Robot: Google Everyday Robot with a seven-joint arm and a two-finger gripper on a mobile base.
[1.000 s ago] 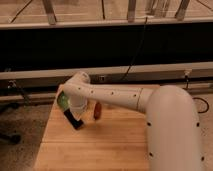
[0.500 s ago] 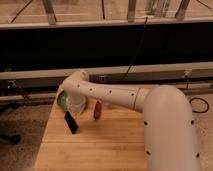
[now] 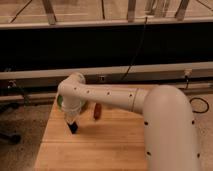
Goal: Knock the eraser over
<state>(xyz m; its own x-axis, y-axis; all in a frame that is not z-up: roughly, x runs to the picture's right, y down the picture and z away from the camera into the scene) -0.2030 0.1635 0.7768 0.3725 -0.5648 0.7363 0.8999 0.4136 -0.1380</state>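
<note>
My white arm reaches from the lower right across the wooden table (image 3: 115, 145) to its back left part. The gripper (image 3: 73, 127) points down there, its dark tip some way above the tabletop. A small black shape sits right at that tip. I cannot tell the eraser apart from the gripper, so it is either hidden behind the gripper or merged with that dark tip. The green bowl (image 3: 59, 101) shows only as a sliver behind the wrist.
A reddish-orange upright object (image 3: 96, 111) stands just right of the gripper, under the forearm. The table's left edge (image 3: 46, 135) is close to the gripper. A dark wall with a grey ledge runs behind the table.
The gripper's dark tip has moved a little toward the near side of the table, turning from tilted to more upright. The bowl is more covered by the wrist.
</note>
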